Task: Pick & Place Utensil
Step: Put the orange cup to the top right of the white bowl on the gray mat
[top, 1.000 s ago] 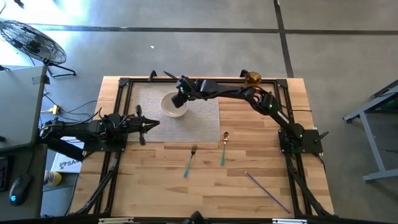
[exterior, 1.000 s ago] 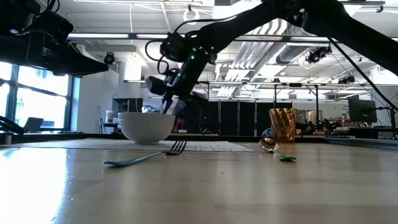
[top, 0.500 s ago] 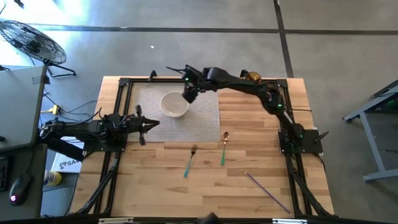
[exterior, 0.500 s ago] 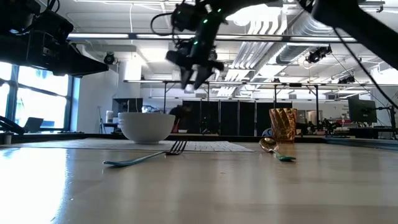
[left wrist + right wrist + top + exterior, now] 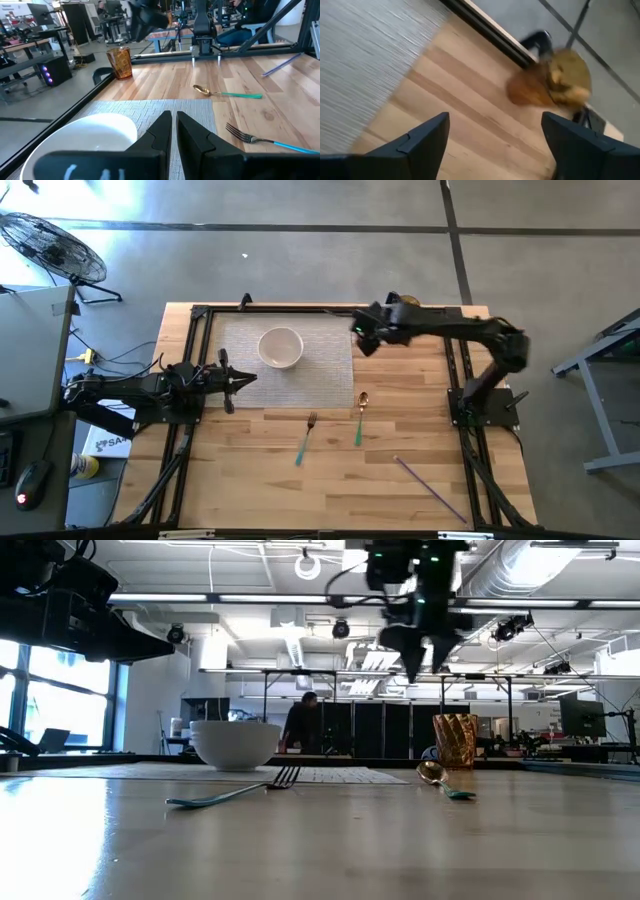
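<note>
A fork with a teal handle (image 5: 306, 437) and a gold spoon with a green handle (image 5: 360, 418) lie flat on the wooden table, near its front half. A white bowl (image 5: 281, 347) stands on a grey placemat (image 5: 325, 370). My right gripper (image 5: 358, 335) hangs open in the air over the mat's right edge, well above the table (image 5: 415, 665), touching nothing. My left gripper (image 5: 250, 378) is shut and waits at the mat's left edge, pointing at the bowl (image 5: 80, 140).
An amber cup (image 5: 405, 305) stands at the far edge, just behind my right gripper, and shows in the right wrist view (image 5: 560, 80). A purple stick (image 5: 430, 488) lies near the front right. Black frame rails run along the table's left, right and far sides.
My right gripper has drawn back from the bowl's rim, risen, and swung toward the table's right edge, ending over the mat's right border. The bowl has stayed where it was on the mat. The fork and spoon have not moved.
</note>
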You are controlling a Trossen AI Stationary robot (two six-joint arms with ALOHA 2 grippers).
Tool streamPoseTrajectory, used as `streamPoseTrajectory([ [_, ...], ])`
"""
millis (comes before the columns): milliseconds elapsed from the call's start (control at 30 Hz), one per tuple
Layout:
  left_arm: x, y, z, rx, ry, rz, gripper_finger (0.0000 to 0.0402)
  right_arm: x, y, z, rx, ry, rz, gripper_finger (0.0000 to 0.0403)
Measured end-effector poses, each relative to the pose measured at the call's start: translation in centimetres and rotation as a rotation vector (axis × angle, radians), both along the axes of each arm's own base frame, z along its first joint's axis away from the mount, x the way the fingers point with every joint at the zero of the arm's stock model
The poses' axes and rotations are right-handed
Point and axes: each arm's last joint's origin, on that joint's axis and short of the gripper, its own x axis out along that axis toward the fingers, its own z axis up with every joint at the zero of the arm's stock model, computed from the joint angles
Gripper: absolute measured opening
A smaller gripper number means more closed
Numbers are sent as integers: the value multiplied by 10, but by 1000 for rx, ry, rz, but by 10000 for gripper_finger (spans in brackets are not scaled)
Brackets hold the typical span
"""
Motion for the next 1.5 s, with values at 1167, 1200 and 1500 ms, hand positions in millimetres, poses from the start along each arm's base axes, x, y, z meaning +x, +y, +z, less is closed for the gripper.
streamPoseTrajectory([
  [1167, 0, 0, 0, 0, 0, 0, 24, -126, -41, -129, -235, -507, -266, 399],
  [1200, 0, 0, 0, 0, 0, 0, 24, -126, -43, -133, -237, -516, -261, 399],
  [1500, 0, 0, 0, 0, 1, -1, 24, -115, -53, -147, -264, -498, -334, 396],
])
